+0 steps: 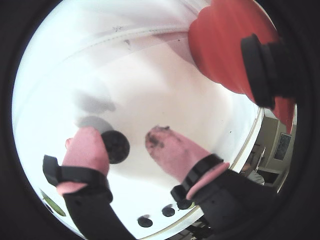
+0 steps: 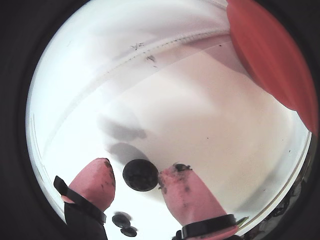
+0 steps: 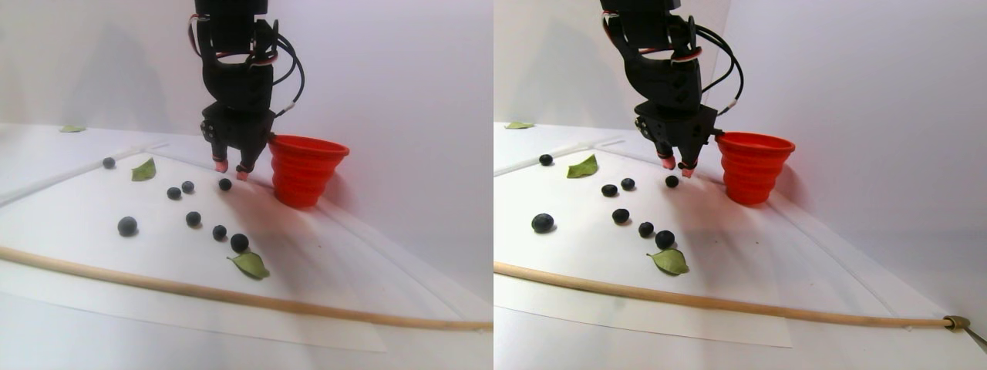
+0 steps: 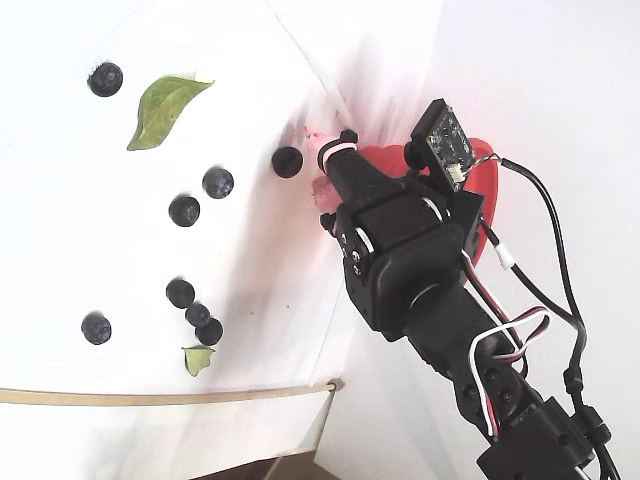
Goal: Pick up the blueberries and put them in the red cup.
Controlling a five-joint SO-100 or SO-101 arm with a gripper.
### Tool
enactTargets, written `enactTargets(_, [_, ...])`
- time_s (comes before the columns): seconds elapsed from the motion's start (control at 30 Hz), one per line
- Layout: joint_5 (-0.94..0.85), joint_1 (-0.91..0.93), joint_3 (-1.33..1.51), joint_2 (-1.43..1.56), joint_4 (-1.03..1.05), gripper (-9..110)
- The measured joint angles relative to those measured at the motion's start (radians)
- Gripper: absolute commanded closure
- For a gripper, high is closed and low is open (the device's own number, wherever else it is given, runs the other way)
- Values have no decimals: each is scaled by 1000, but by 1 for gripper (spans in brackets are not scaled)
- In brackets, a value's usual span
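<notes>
1. Hovering with jaws parted wide and empty just above the white sheet (image 3: 324,254) on the desk, straddled one blueberry (image 2: 140,174) between the pink fingertips (image 1: 87,145).
2. Lay loose on the sheet, just beside the red cup (image 3: 307,169), with the other blueberries (image 3: 127,226) scattered farther out among the green leaves (image 3: 250,264).
3. Looked off-centre in a wrist view: crowded against one pad, well clear of the other. Judged the main hazard here. Closing unevenly could have pushed the round berry sideways and sent it rolling out of the gap.
4. Seemed not fully lowered in the stereo pair view, tips above the berry's middle. Closing at that height could have pinched only the top and squirted it free.
5. Showed dark smears on the pads. Suggested soft fruit: squeezing too hard could have burst it, and juice could have made it cling at release over the cup.
6. Stood close to the cup's rim. Swinging across without lifting enough first could have knocked or tipped that light, soft-looking cup.
</notes>
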Motion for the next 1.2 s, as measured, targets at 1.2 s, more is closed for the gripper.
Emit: enactTargets(1.2, [-25,2,66,103,11,84])
